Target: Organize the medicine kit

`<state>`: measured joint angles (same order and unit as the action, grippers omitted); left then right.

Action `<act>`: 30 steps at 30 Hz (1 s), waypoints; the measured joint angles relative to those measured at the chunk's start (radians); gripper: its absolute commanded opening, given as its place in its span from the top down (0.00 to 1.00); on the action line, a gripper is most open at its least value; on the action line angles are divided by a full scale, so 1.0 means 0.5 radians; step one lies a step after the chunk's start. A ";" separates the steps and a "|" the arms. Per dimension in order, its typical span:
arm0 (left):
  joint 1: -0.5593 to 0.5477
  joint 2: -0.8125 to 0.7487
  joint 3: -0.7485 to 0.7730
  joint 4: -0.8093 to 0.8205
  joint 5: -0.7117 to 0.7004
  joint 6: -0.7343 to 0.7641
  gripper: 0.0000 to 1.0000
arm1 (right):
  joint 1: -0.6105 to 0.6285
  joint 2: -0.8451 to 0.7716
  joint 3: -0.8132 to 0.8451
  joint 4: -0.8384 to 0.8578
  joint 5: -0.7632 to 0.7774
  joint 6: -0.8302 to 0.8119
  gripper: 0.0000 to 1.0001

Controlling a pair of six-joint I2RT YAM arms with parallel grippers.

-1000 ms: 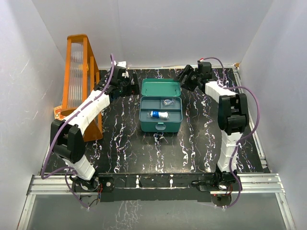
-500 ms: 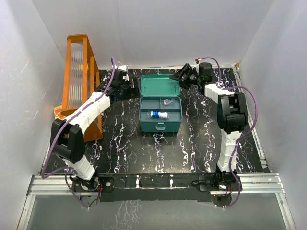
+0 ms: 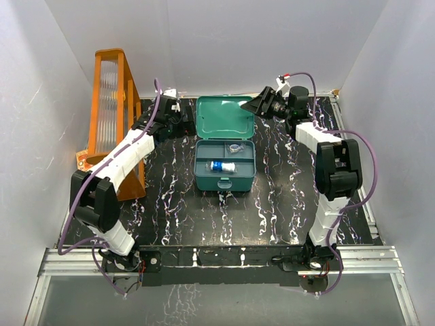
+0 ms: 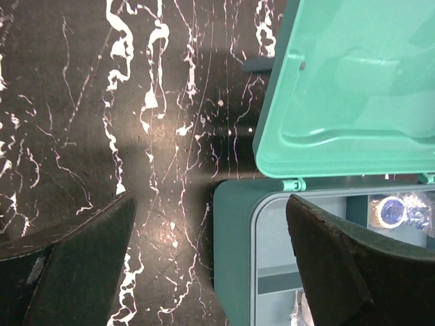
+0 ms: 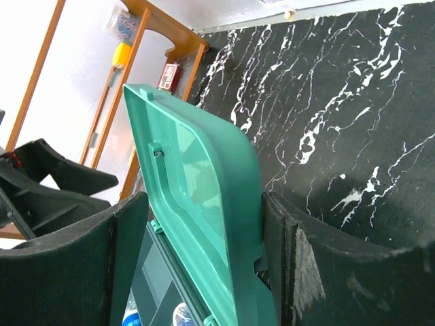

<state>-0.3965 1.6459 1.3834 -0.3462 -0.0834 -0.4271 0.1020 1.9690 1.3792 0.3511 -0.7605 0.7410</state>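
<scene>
The medicine kit (image 3: 224,178) is a teal box standing in the middle of the table with its lid (image 3: 225,121) raised and tilted up. In its tray lie a blue-and-white tube (image 3: 223,166) and a small clear packet (image 3: 236,147). My right gripper (image 3: 258,105) straddles the lid's right edge (image 5: 197,170). Its outer finger (image 5: 299,272) rests on the lid's outside, and the inner finger stands very close to the rim. My left gripper (image 4: 209,200) is open just left of the kit's rear left corner (image 4: 231,258), both fingers above the table.
A tall orange rack (image 3: 112,115) stands at the back left, beside my left arm. White walls close in the black marbled table (image 3: 204,217) on three sides.
The lid has swung from lying back nearly flat to standing tilted up. My right gripper rose with it and its jaws narrowed. The kit shifted slightly left. The left gripper barely moved.
</scene>
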 measured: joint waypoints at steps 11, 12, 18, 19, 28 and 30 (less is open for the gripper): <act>0.017 -0.223 0.058 0.129 -0.125 0.010 0.09 | 0.001 -0.185 -0.070 -0.053 -0.119 -0.263 0.35; 0.017 -0.260 0.058 0.148 -0.126 0.009 0.09 | 0.002 -0.203 -0.071 -0.084 -0.126 -0.296 0.35; 0.017 -0.329 0.143 0.180 -0.115 0.007 0.09 | 0.005 -0.343 -0.104 -0.239 -0.177 -0.489 0.35; 0.017 -0.329 0.153 0.177 -0.109 0.007 0.09 | 0.005 -0.368 -0.105 -0.278 -0.184 -0.528 0.34; 0.017 -0.259 0.311 0.134 0.084 -0.065 0.09 | 0.018 -0.649 -0.225 -0.520 -0.282 -0.853 0.32; 0.017 -0.242 0.333 0.119 0.113 -0.077 0.09 | 0.027 -0.672 -0.227 -0.575 -0.300 -0.912 0.32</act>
<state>-0.3882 1.5249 1.5497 -0.2867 -0.0269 -0.4656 0.1154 1.6329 1.2655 0.0639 -0.9104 0.2848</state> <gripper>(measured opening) 0.913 0.678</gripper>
